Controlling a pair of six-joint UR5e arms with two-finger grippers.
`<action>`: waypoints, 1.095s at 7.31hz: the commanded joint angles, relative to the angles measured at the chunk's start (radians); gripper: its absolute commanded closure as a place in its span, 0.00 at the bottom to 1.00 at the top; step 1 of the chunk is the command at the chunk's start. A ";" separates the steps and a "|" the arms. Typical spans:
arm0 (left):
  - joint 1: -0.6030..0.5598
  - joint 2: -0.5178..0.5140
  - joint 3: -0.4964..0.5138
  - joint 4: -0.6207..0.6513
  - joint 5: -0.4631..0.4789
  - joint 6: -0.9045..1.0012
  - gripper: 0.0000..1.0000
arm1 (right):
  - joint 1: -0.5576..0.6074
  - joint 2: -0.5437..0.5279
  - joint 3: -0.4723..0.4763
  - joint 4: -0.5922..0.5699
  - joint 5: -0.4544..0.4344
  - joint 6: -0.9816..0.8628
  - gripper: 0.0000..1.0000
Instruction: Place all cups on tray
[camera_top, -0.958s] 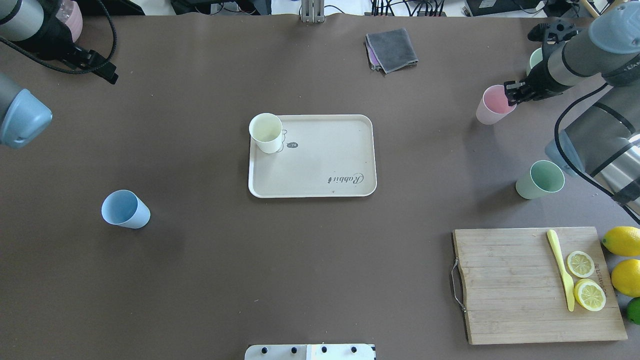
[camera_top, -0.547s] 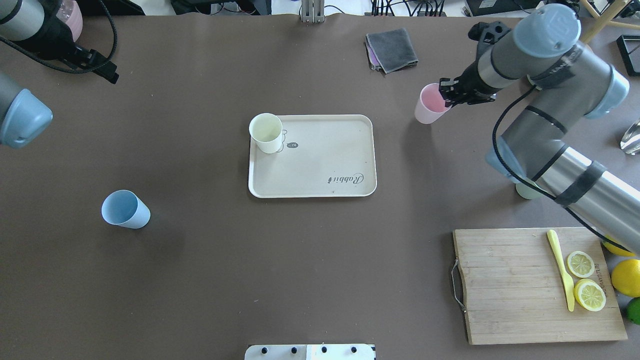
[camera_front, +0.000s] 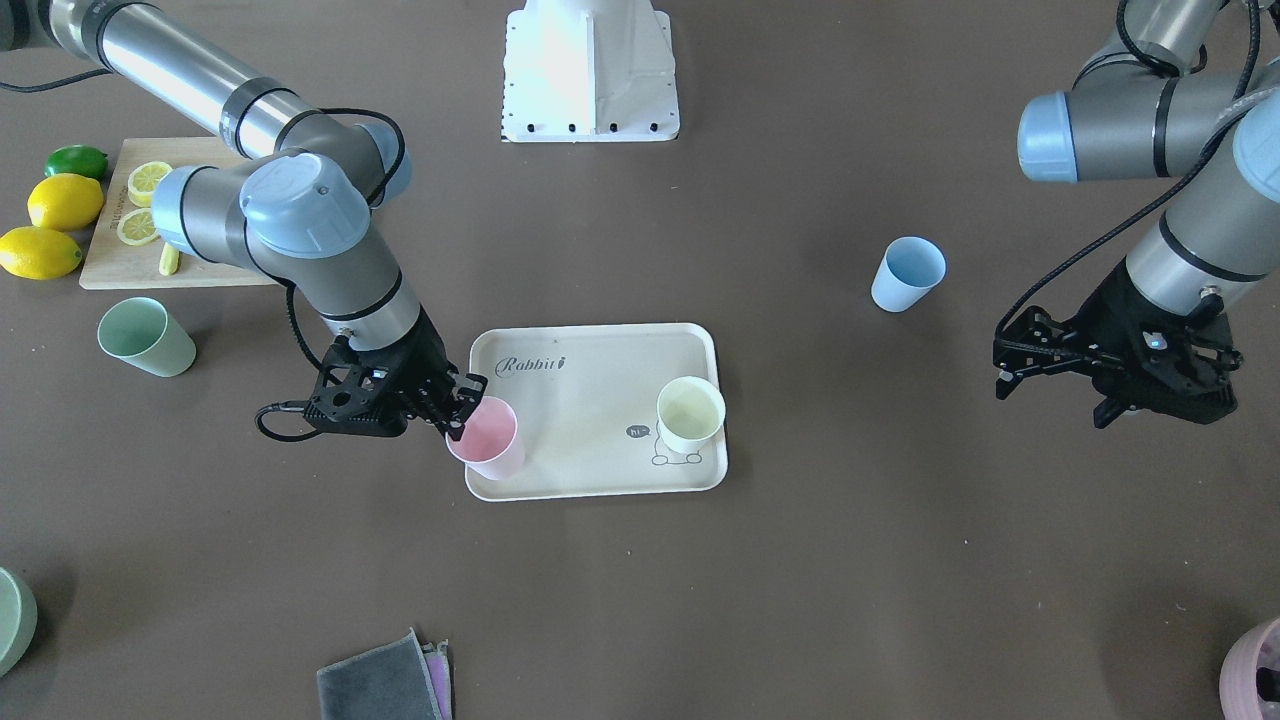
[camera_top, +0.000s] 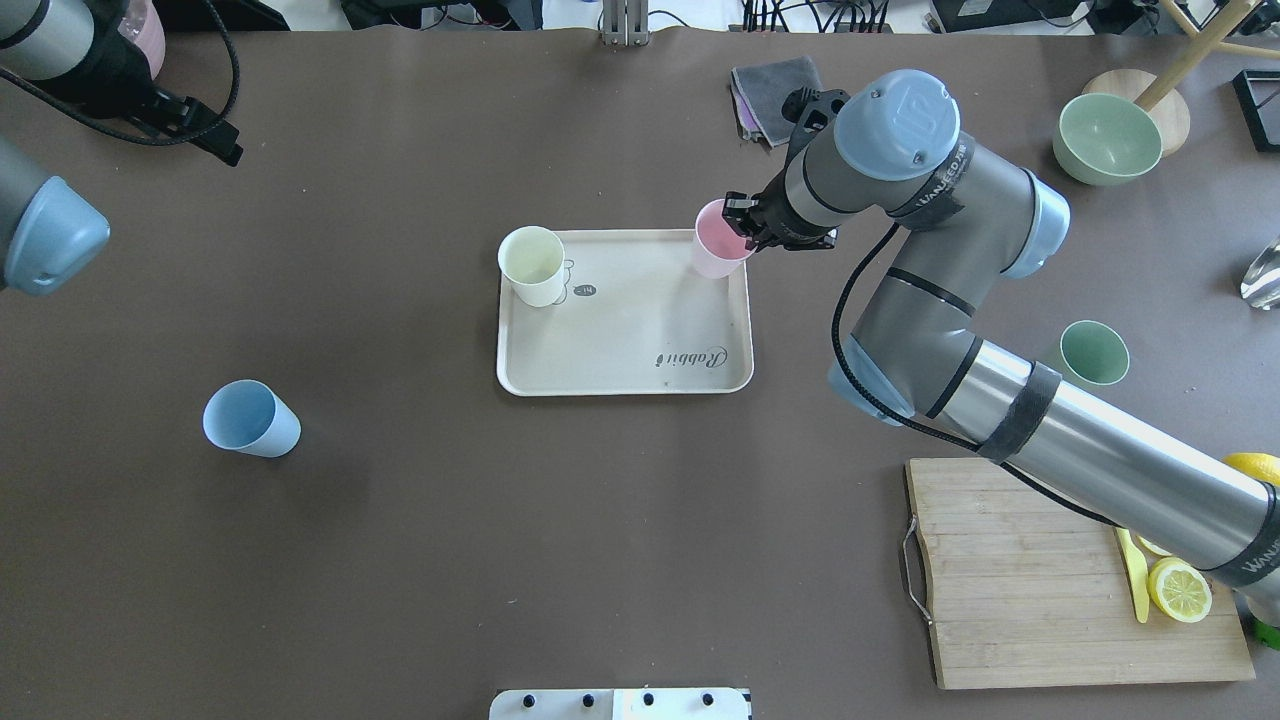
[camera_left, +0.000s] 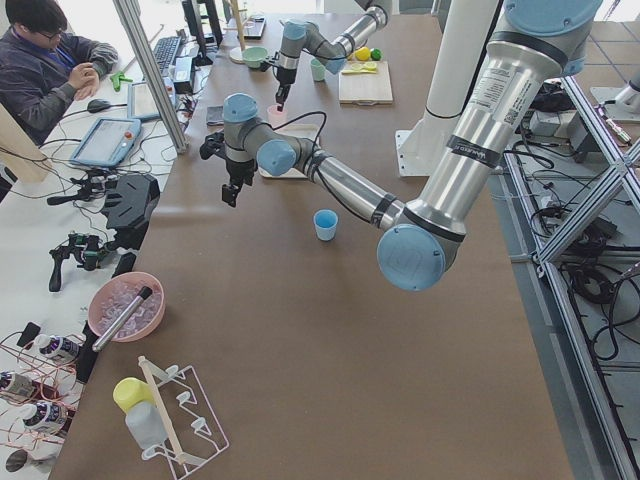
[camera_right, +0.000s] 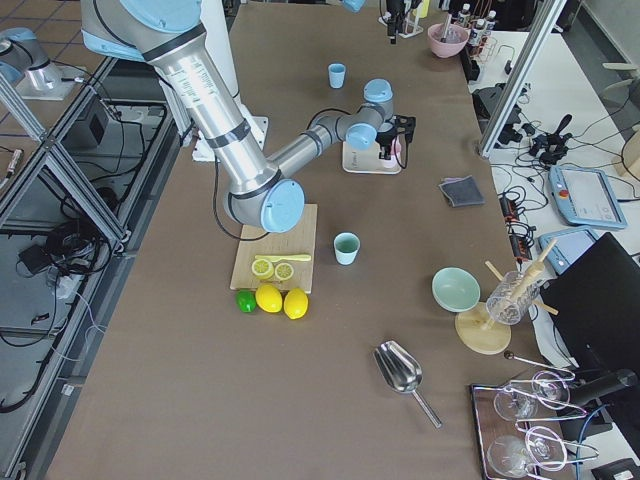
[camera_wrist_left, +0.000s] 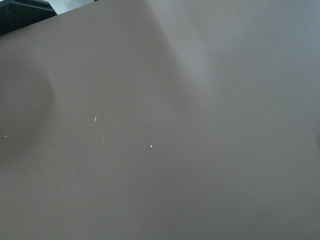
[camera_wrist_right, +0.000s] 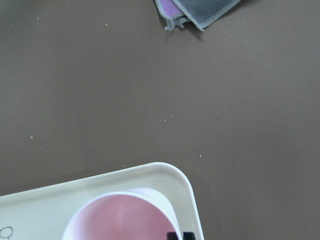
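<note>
The cream tray (camera_top: 640, 345) lies mid-table. The pale yellow cup (camera_top: 532, 265) stands upright on its far left corner. My right gripper (camera_top: 745, 226) is shut on the rim of the pink cup (camera_top: 716, 243) and holds it upright over the tray's far right corner (camera_wrist_right: 170, 175). I cannot tell whether the cup touches the tray. In the front view the pink cup (camera_front: 486, 438) is at the tray's (camera_front: 590, 375) near left corner. The light blue cup (camera_top: 250, 418) stands on the table at the left. The mint green cup (camera_top: 1093, 353) stands at the right. My left gripper (camera_front: 1003, 366) hovers open and empty at the far left.
A wooden cutting board (camera_top: 1020, 580) with lemon slices and a yellow knife lies at the near right. A folded grey cloth (camera_top: 768, 98) lies behind the tray. A green bowl (camera_top: 1100, 135) is at the far right, and a mauve pot (camera_front: 1255, 668) at the far left corner.
My right arm has carried the pink cup leftward from the table's right side to the tray's far right corner. The left arm and the other cups have not moved.
</note>
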 joint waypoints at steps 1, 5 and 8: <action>0.002 -0.001 -0.001 0.000 0.001 -0.001 0.00 | -0.027 0.015 0.000 -0.019 -0.021 0.003 0.35; 0.011 0.010 -0.029 0.000 -0.002 -0.144 0.00 | 0.042 0.035 0.012 -0.055 0.045 -0.068 0.00; 0.111 0.229 -0.211 -0.032 0.000 -0.234 0.01 | 0.214 -0.038 0.085 -0.215 0.175 -0.352 0.00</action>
